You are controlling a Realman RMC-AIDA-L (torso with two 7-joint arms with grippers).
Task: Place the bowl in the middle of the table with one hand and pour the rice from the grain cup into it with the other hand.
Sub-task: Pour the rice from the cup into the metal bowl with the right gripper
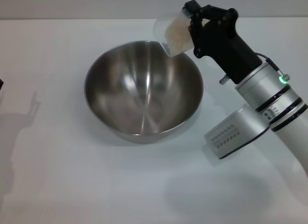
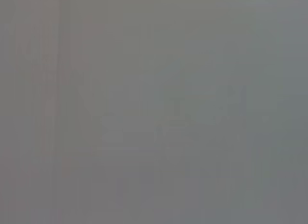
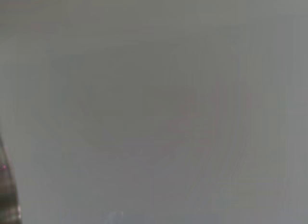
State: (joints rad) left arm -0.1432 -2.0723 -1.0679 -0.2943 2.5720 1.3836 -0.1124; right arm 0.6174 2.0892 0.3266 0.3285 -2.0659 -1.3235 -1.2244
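Table (image 1: 57, 185): plain white, flat, matte, filling nearly the whole head view; faint grey shadows at its left edge; both wrist views give a grey blur, with only the bowl's steel edge at the right one's lower left.

Bowl (image 1: 143, 91): large, round, stainless steel, brushed and shiny inside with streaked reflections; stands upright on the table near its middle; interior looks bare of grains.

Right arm: silver cylindrical segments with black bands and a small green light, ending in a black angular wrist; reaches in from the right, above the table beside the bowl's right rim.

Right gripper (image 1: 188, 22): black fingers pinching the cup's thin wall, at the bowl's far right edge.

Cup (image 1: 172, 33): small, clear plastic, tipped steeply with its mouth aimed down and left toward the bowl; held above the far right rim, apart from the steel; its body juts out from the fingers toward the bowl.

Rice (image 1: 177, 35): pale beige grains, heaped inside the tilted cup, lying toward its mouth.

Left gripper: only a black tip visible at the head view's left edge.
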